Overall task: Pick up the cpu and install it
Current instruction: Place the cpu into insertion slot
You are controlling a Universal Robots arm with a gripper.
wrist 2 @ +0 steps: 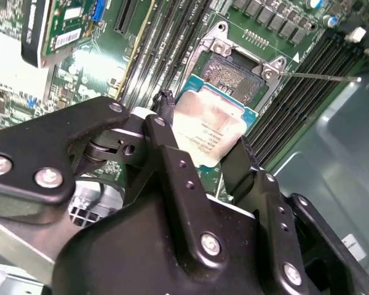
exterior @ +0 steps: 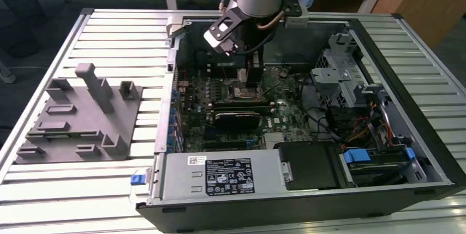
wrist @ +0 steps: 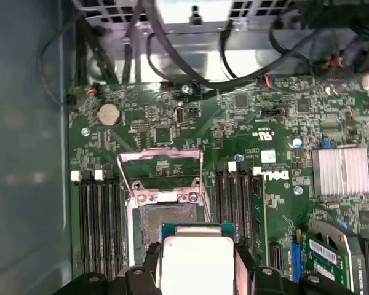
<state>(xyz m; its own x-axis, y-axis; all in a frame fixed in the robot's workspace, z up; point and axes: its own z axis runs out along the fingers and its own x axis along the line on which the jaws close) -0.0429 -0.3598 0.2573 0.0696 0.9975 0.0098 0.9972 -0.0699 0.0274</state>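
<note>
Black two-fingered hand [wrist 2: 204, 132] clamps the small square silver-topped cpu [wrist 2: 215, 120] by opposite edges, holding it close above the open, empty socket [wrist 2: 234, 72] on the green motherboard [wrist: 172, 123] inside the black computer case [exterior: 291, 215]; the placing step appears underway, calling for level, square alignment.

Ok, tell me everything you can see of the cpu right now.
The cpu is a thin square chip: a pale silver metal lid with faint print and a teal-green board edge around it. Black fingers clamp two opposite edges. It hangs at the open socket, overlapping one side of it, apparently not seated; the socket's metal frame stands raised.
</note>
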